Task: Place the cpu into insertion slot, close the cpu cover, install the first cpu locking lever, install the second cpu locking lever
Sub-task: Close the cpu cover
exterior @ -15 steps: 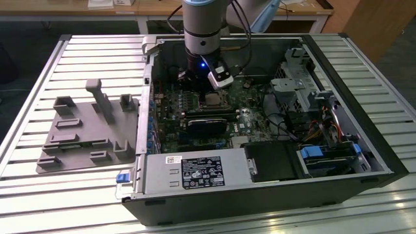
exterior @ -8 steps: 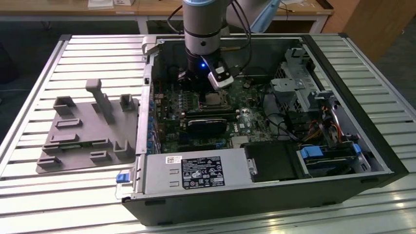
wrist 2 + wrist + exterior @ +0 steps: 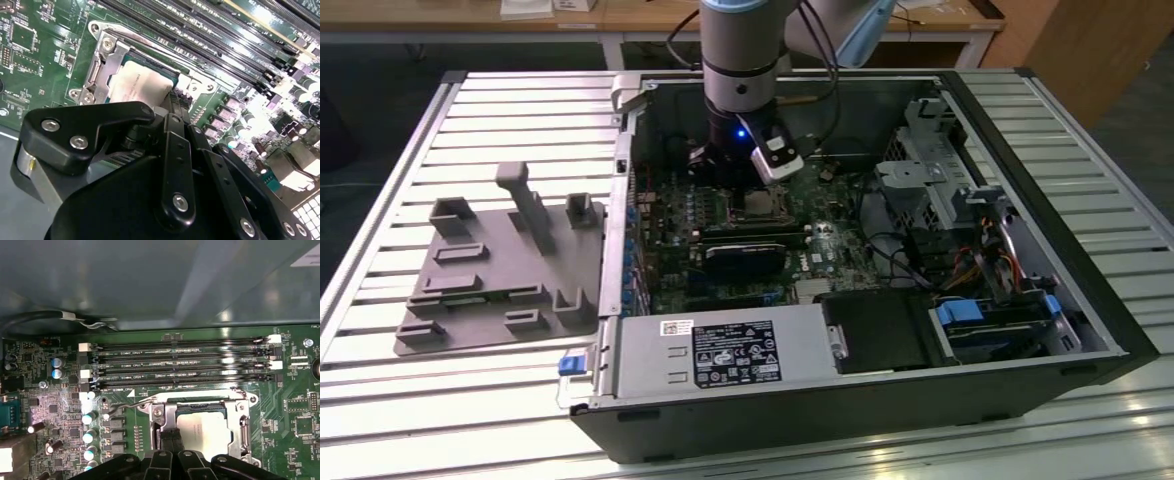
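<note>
The cpu (image 3: 207, 432) lies flat in the insertion slot (image 3: 227, 404), its pale face up; it also shows in the second wrist view (image 3: 142, 85). The silvery cpu cover (image 3: 243, 426) lies down around it as a frame. A thin wire locking lever (image 3: 131, 403) runs out from the socket's corner across the board. My gripper (image 3: 170, 437) is shut, with its dark fingertips (image 3: 175, 102) together at the socket's edge beside the cpu and nothing seen between them. In the exterior view the arm reaches straight down into the open computer case over the socket (image 3: 757, 207).
Long black memory slots (image 3: 175, 365) run beside the socket. A row of capacitors (image 3: 90, 437) stands on the other side. The case wall (image 3: 624, 200), drive cage (image 3: 947, 170) and power supply (image 3: 720, 355) surround the board. A grey fixture (image 3: 494, 265) lies on the slatted table.
</note>
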Controlling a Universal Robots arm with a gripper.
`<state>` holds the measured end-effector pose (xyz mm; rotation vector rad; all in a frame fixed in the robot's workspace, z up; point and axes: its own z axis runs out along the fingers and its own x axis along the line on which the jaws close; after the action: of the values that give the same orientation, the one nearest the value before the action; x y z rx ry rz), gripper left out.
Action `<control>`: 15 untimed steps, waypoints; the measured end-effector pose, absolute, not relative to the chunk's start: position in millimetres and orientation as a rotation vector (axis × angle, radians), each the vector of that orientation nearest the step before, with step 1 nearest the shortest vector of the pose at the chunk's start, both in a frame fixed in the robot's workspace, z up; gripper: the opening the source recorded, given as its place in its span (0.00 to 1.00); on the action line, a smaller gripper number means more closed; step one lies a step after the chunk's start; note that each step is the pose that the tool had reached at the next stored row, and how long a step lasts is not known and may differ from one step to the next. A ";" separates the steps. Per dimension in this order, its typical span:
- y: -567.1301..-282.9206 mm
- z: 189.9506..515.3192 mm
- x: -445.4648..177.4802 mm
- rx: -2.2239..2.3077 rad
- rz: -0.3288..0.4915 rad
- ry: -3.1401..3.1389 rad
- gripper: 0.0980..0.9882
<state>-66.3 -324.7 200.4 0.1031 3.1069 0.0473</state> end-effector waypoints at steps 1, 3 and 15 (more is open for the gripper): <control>-324.8 200.4 -66.3 0.103 0.047 3.107 0.01; -324.7 200.4 -66.3 0.103 0.047 3.107 0.01; -324.6 208.2 -64.4 0.103 0.047 3.107 0.01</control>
<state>-64.4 -324.6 208.2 0.1029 3.1069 0.0474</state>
